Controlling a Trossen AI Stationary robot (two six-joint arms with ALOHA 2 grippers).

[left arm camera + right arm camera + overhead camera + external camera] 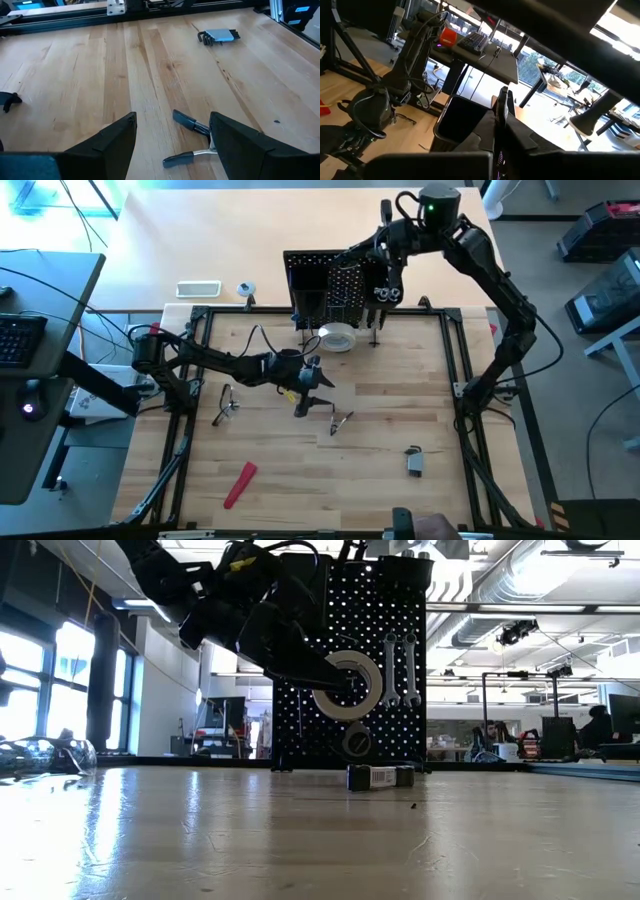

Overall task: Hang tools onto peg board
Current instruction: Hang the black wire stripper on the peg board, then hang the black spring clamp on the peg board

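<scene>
Left gripper (312,383) hangs over the middle of the tabletop (380,440), fingers (112,142) spread wide with nothing between them, and the dark-handled spring clamp lies flat on the wood just beside one finger in the left wrist view. Up at the top centre of the high view stands the peg board (330,280), upright at the far edge, with the right gripper (385,295) poised at its upper right, fingers (502,107) pressed tight together and empty. The white tape roll (337,337) shows at the board's foot; in the low view two silver wrenches (400,670) hang on the panel. The red-handled tool (239,483) lies lower left, a small hex key set (414,462) lower right.
</scene>
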